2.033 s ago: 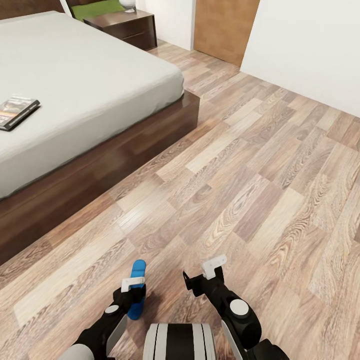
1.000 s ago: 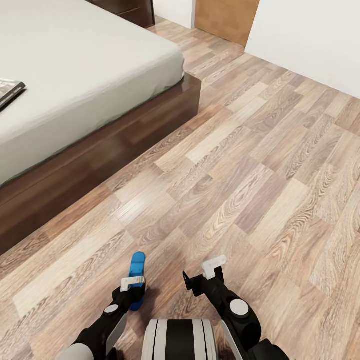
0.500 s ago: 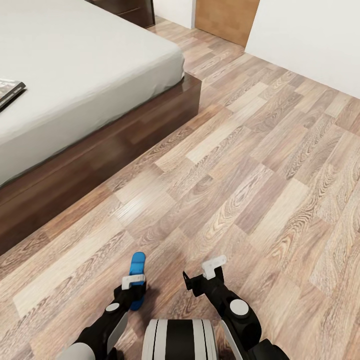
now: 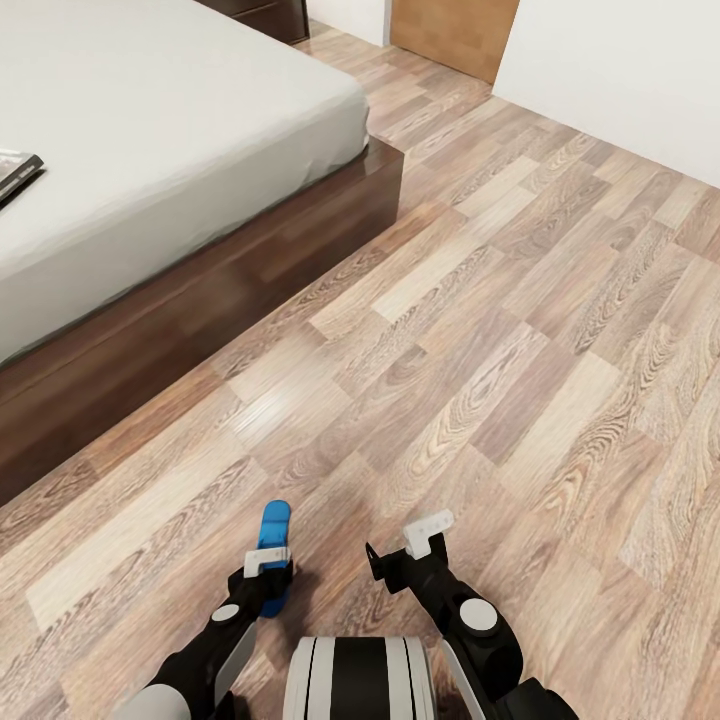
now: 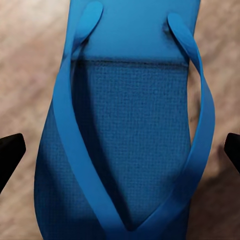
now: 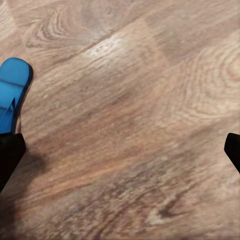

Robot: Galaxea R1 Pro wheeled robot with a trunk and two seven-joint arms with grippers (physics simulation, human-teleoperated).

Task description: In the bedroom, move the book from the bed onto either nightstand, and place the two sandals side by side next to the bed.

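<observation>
One bright blue sandal (image 4: 274, 528) lies on the wood floor just in front of my base. My left gripper (image 4: 266, 572) hovers over its near half, open. In the left wrist view the sandal (image 5: 125, 75) lies with its straps up, between the two black fingertips (image 5: 10, 155), apart from both. My right gripper (image 4: 405, 555) stands open over bare floor to the sandal's right; its wrist view catches the sandal's tip (image 6: 14, 82). The bed (image 4: 150, 130) is at the upper left, with the book (image 4: 14, 172) on the mattress at the frame's left edge. A corner of the nightstand (image 4: 275, 12) shows at the top.
The bed's dark wooden frame (image 4: 200, 300) runs diagonally across the left. A brown door (image 4: 450, 35) and white wall (image 4: 620, 70) stand at the far right. Wood-plank floor (image 4: 500, 350) stretches between the bed and the wall.
The whole view has shifted: the bed and book sit further up and left, and most of the nightstand has left the frame. Both arms hold nearly the same pose, the left over the sandal.
</observation>
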